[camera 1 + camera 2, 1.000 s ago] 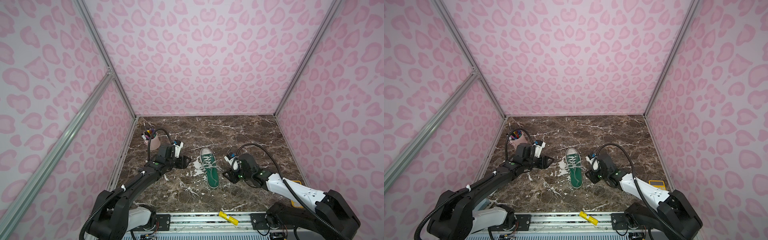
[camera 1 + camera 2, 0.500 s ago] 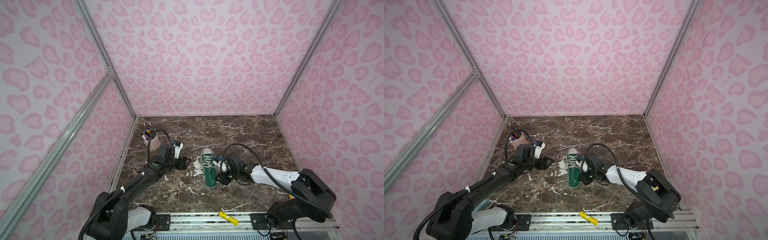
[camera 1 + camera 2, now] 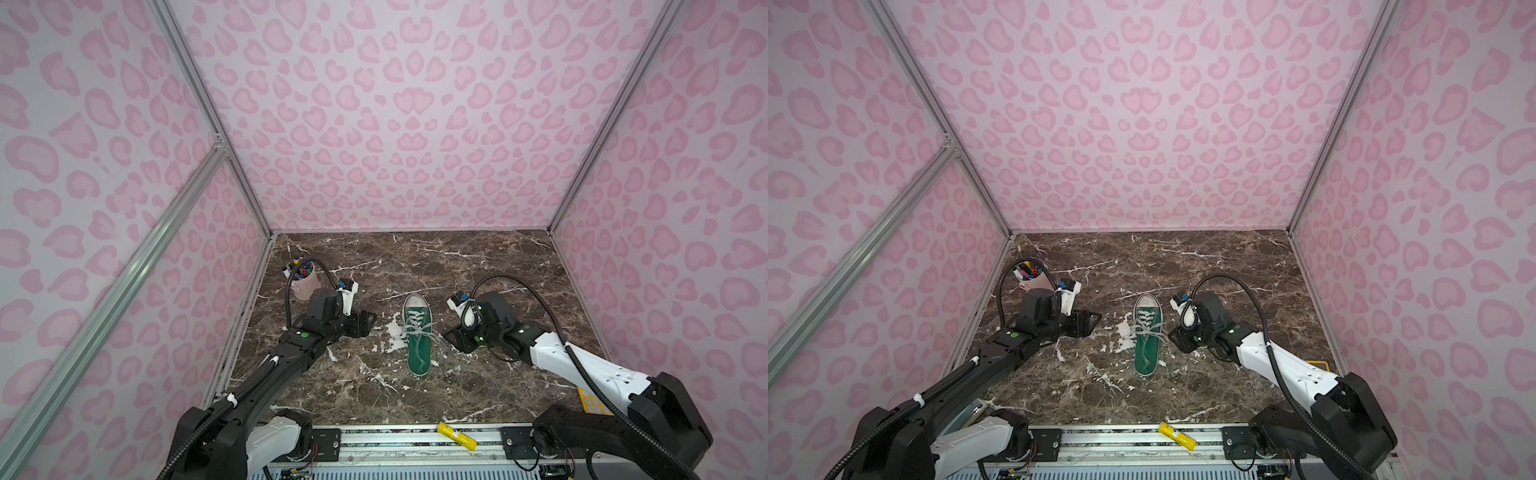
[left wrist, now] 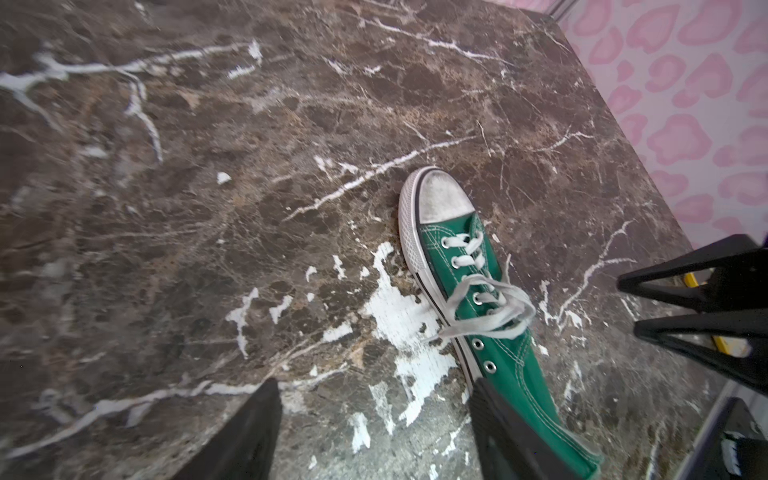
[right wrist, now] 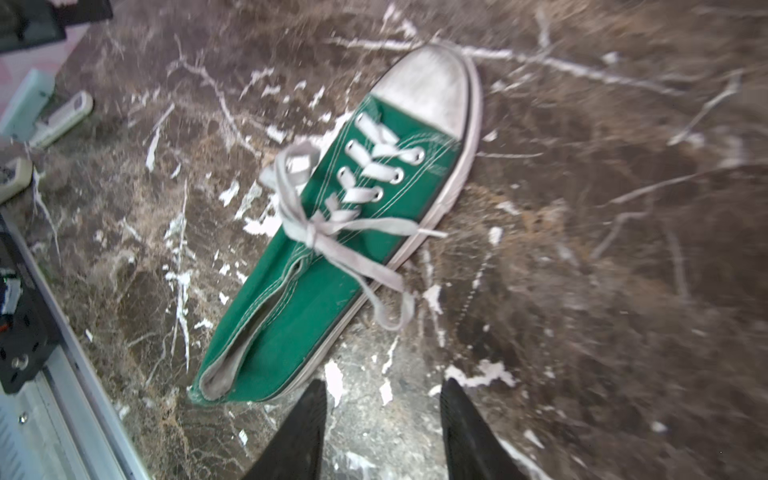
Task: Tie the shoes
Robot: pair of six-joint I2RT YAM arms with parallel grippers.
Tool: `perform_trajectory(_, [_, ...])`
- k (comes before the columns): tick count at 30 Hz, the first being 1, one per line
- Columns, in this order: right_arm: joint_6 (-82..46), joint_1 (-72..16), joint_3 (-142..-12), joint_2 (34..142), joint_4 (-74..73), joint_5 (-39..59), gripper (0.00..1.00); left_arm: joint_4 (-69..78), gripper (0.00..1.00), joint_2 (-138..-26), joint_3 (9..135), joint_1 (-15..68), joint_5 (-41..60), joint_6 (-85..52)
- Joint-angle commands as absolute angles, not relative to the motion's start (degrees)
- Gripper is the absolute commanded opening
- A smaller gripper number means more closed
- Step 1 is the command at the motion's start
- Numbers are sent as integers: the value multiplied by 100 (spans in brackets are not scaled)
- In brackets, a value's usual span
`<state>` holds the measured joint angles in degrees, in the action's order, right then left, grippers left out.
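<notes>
The green sneaker lies on its sole on the marble tabletop, lower centre in both top views. Its white toe cap points up-frame toward the back wall and its heel points down toward the rail.

**Laces:** The off-white laces are crossed through the forward eyelets and gathered into a knot at mid-shoe. One loop falls to each side and a free end trails over the sole rim. The right wrist view is blurred, but this reads as a loose bow. The two eyelets nearest the heel stand empty.

**Left gripper:** The left gripper sits left of the shoe, well apart from it. Its jaws are spread wide with nothing between them.

**Right gripper:** The right gripper sits right of the shoe, low over the table. Its jaws are parted and only bare marble shows in the gap.

**Assessment:** Neither gripper holds a lace. The arms flank the shoe, which suits pulling loops outward and then releasing them. In my judgement the tie is at or near completion, though the bow looks slack.

**Other items:** A pink pen cup stands at centre left, clear of the work.
</notes>
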<state>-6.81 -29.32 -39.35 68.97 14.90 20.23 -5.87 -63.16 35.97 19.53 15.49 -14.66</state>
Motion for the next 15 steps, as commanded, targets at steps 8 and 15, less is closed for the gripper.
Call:
perform_trajectory(8, [-516,-1424,-3994,6433,1296,1589,99,208,97,-5670,3998,1617,67,-965])
perform_trajectory(15, [-768,-925,-3113,6309,-369,-412,98,1046,97,-5179,3566,1602,-1356,-920])
